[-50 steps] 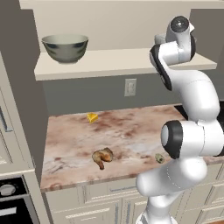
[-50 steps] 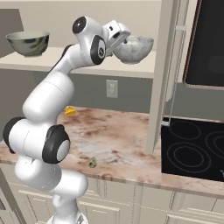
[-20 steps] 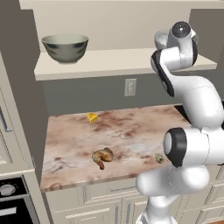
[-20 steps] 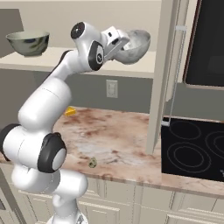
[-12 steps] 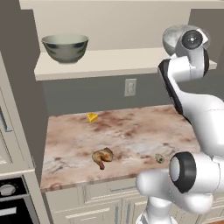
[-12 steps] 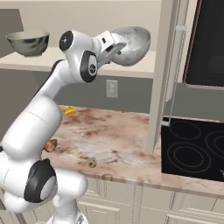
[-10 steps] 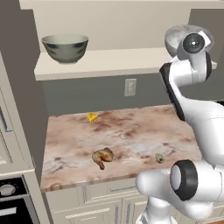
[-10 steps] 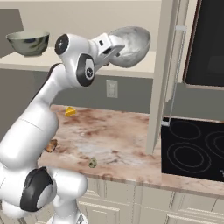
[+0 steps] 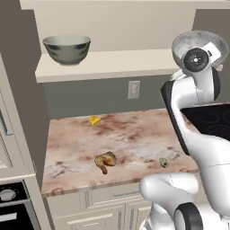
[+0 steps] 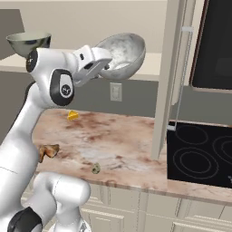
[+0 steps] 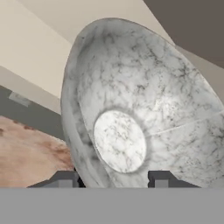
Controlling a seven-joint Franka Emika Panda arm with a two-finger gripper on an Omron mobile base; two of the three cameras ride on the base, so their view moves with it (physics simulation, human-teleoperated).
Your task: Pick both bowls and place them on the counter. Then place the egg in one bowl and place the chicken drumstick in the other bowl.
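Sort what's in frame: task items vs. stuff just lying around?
Task items:
- white speckled bowl, gripped at its rim by the gripper, tilted, off the shelf
- dark grey-green bowl, on the shelf
- egg, on the counter
- chicken drumstick, on the counter

Lying about:
- yellow cheese wedge
- wall outlet
- stovetop

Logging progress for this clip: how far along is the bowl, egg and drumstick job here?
Nothing is finished yet. In hand: the gripper holds the white speckled bowl, tilted, in the air above the counter. Left: set it down, fetch the dark bowl from the shelf, then load the egg and drumstick, both lying on the counter.
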